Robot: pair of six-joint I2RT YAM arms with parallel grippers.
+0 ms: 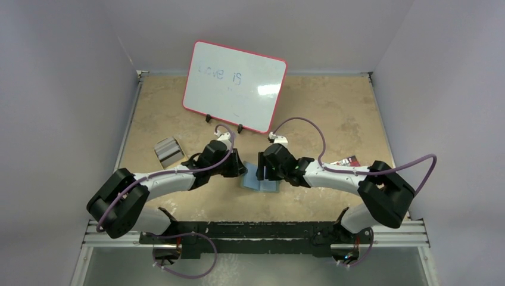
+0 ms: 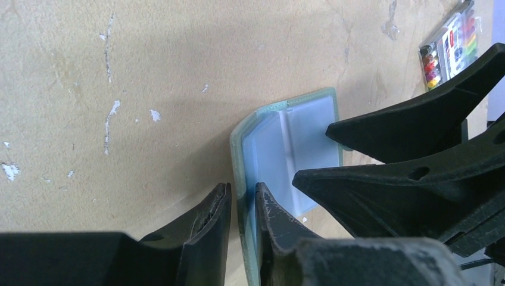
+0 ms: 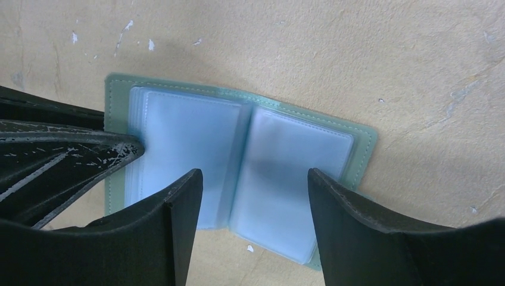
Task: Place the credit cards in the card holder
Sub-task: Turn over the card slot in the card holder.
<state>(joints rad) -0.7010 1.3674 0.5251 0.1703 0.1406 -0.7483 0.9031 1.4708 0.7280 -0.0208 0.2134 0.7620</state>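
The holder (image 3: 117,107) lies open, sleeves (image 3: 190,149) up, on the near side of the whiteboard (image 1: 234,85). Left gripper (image 2: 242,187) straddles its left cover, jaws narrow; cannot tell if they pinch. Right gripper (image 3: 253,173) is spread wide over the sleeves, empty. Judgement: pin that cover flat so a sleeve mouth gapes before any insertion. Sleeve contents indeterminate; cards not identified.

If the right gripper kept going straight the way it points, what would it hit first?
The open card holder: the right gripper, jaws wide, points at its clear pockets near the fold. Height above it unclear.
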